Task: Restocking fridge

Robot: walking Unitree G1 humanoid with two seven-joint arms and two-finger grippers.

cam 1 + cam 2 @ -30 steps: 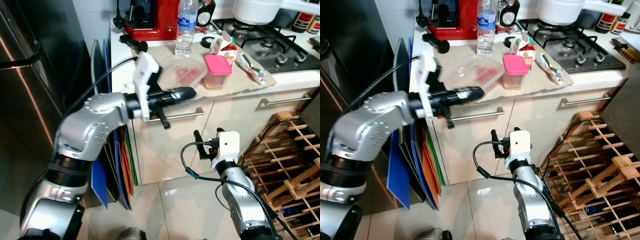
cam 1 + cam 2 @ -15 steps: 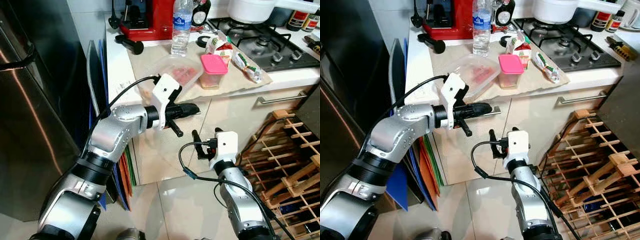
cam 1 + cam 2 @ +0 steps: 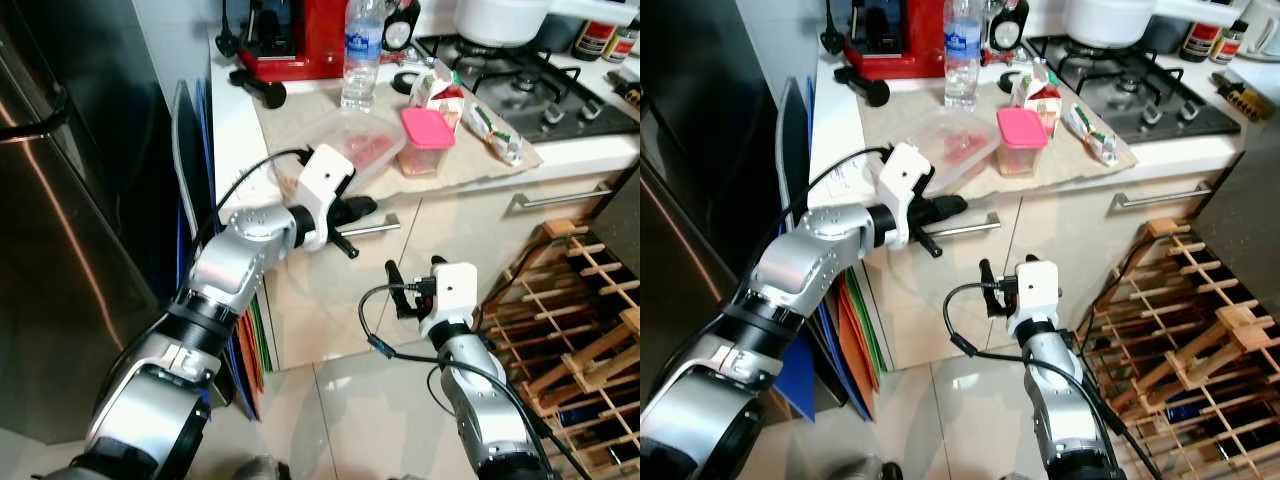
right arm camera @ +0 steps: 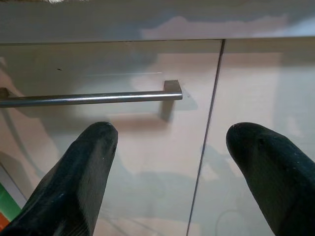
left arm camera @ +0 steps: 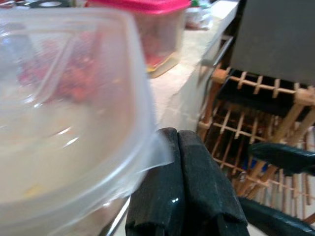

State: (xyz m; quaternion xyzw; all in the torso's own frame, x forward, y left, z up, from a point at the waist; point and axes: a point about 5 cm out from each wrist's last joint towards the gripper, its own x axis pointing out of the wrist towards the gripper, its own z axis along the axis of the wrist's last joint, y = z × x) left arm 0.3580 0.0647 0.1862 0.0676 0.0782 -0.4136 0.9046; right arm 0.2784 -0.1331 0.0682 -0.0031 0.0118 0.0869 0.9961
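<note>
Left eye view first: at our far left stands the dark, brushed-steel fridge [image 3: 50, 230], its door shut, and beside it flat coloured boards [image 3: 255, 330] lean against the cabinet. Our left gripper [image 3: 362, 208] reaches up to the counter edge, its two black fingers [image 5: 197, 196] pressed together, their tips just beside the near rim of the clear plastic container [image 3: 350, 148]. From the wrist camera the rim sits right against the fingers, though we cannot tell whether anything is pinched between them.

The container holds something red, is thin-walled and glossy, with rounded corners and a flexible lip. We judge it light, a bit slippery, and liable to flex or pop its lid if squeezed at one corner; a hold across a short side, under the lip, looks safest. It rests on a beige cloth [image 3: 470, 165] that could drag along with it.

Behind the container stands a water bottle [image 3: 362, 55], and further right a smaller tub with a pink lid [image 3: 431, 128], wrapped packets [image 3: 495, 132] and the gas hob [image 3: 530, 75]. Our right gripper [image 4: 172, 167] hangs low before the cream cupboard, fingers spread wide, facing a steel bar handle [image 4: 93, 97]. A wooden wine rack [image 3: 590, 320] fills the far right.
</note>
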